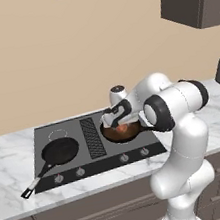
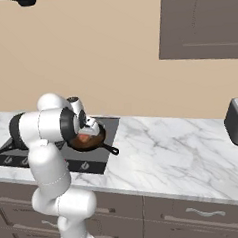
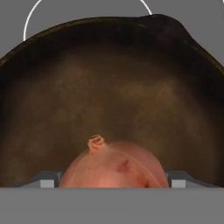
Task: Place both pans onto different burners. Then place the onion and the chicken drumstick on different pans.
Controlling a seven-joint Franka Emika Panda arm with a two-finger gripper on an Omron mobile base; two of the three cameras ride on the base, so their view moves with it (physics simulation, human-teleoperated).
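Arm is rising from in front of the counter (image 1: 7,149), folding at a high elbow and reaching forward and down over the cooktop (image 1: 97,157), with the claw (image 1: 120,125) pointing down into the brown pan (image 1: 117,136). In the hand view the onion (image 3: 114,165), pinkish with a small stem nub on top, is sitting right at the bottom between the two finger tips (image 3: 49,180), and the brown interior of that pan (image 3: 113,96) is spreading out just beyond it. The claw is appearing to be clamped on the onion, its tips standing to either side of it, though the exact contact is hidden at the frame's edge. In the left base view the onion (image 1: 121,129) is showing as a reddish spot just under the claw, inside the brown pan, which is lying on the right side of the cooktop, to the right of the ribbed vent (image 1: 92,137). In the right base view the same pan (image 2: 95,141) is lying with its handle pointing toward the marble counter (image 2: 167,148). A white burner ring (image 3: 33,15) is peeking past the pan's far rim. The black pan (image 1: 60,150) is resting on the left side of the cooktop, well apart from the claw, with its handle running toward the front left edge.
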